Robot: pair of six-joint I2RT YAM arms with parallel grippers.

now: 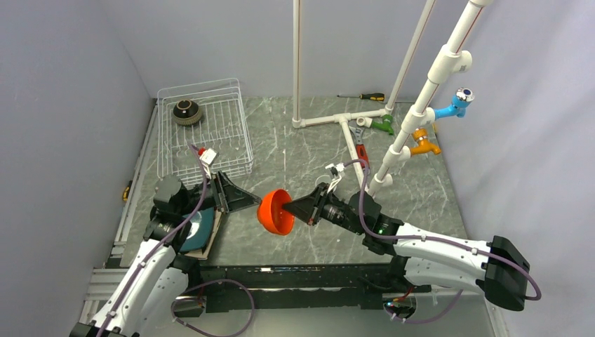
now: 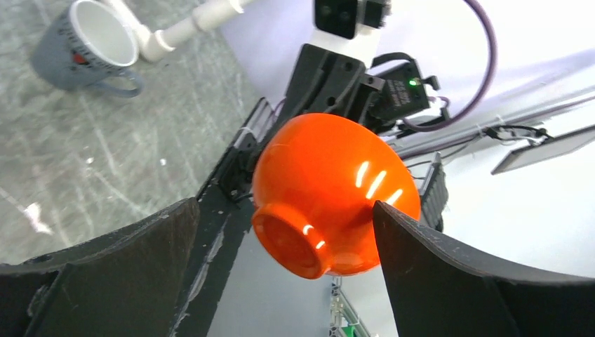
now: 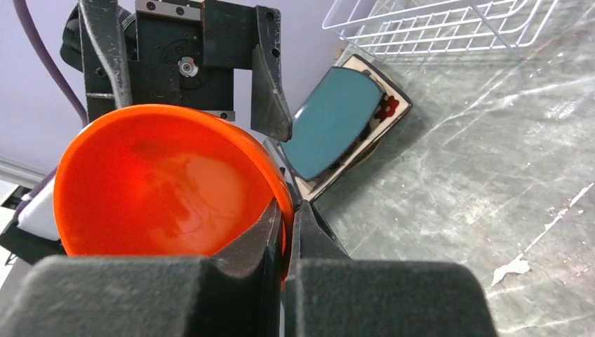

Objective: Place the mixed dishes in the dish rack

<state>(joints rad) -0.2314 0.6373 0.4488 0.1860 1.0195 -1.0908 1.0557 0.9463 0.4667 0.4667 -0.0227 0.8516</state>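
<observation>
Orange bowl (image 1: 275, 211) (tipped sideways) in right gripper (image 1: 290, 208)

From high above the near edge, looks down from afar over the whole table (image 1: 295, 154). From each wrist, looks close past its own jaws at the orange bowl (image 2: 330, 189), the two facing each other. Shares the bowl in all three, dish rack (image 1: 210, 133) in top and right wrist.

Lower centre, the right gripper (image 1: 293, 208) pinches the orange bowl (image 1: 275, 213) by its rim; the left gripper (image 1: 242, 195), lower left, gapes wide.
</observation>
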